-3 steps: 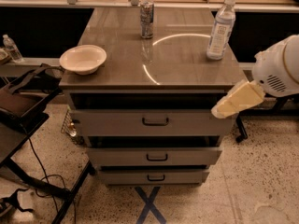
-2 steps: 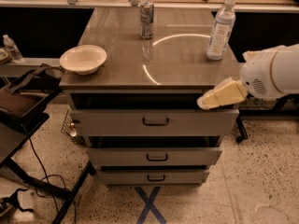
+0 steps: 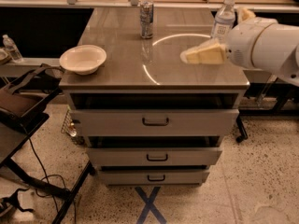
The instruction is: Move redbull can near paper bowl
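The redbull can [image 3: 146,19] stands upright at the back middle of the brown counter [image 3: 121,69]. The paper bowl [image 3: 83,59] sits at the counter's front left corner, well apart from the can. My gripper [image 3: 196,54], with cream-coloured fingers on a big white arm, hangs over the right half of the counter, to the right of and nearer than the can. It holds nothing that I can see.
A clear water bottle [image 3: 224,20] with a white cap stands at the back right, just behind my arm. The counter tops a cabinet with three drawers [image 3: 154,121]. A dark cart [image 3: 23,106] stands at the left. A small bottle [image 3: 11,48] sits on a left shelf.
My arm has risen from beside the cabinet's front right corner and moved left over the counter top. The can, bowl and bottle have not moved.
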